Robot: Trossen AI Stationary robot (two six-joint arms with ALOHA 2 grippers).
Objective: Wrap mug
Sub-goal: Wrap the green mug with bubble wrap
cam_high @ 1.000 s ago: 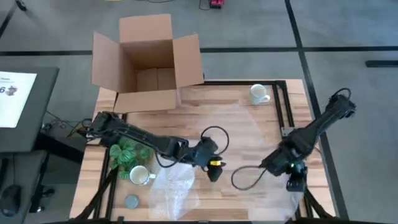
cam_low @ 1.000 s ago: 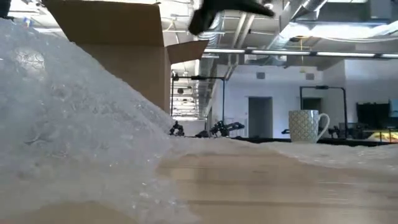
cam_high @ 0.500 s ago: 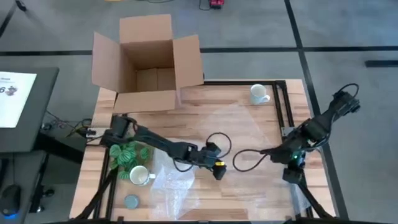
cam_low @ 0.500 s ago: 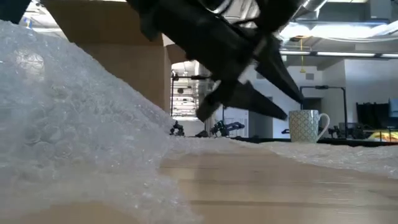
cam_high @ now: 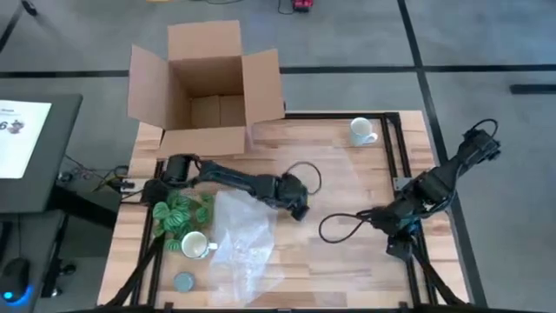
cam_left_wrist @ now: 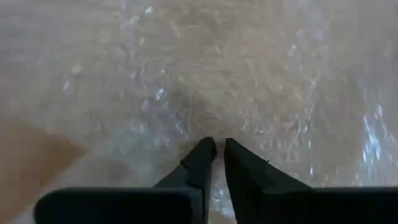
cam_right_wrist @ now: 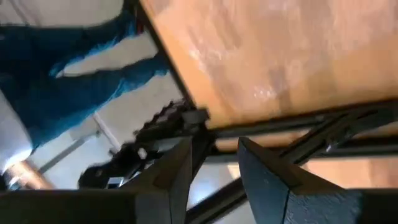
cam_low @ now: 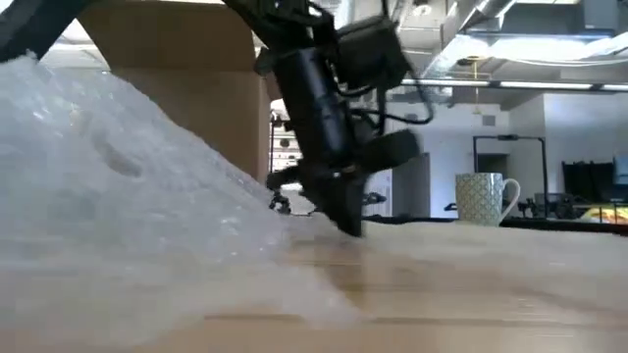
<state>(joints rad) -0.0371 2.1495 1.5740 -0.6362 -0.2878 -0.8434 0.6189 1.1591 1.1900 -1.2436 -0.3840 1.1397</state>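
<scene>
Left gripper is nearly closed, pinching bubble wrap mid-counter; I'd pull it slowly. Right gripper is open, empty, just inside the right edge.

Robotics lab or open workshop hall: exposed ceiling ducts, white walls, grey floor, wooden counter on black frame, monitor at left.

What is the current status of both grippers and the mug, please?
Left gripper down on the bubble wrap, fingers nearly shut. Right gripper open just inside the table's right edge. Mug unwrapped, near-left, beside the wrap.
</scene>
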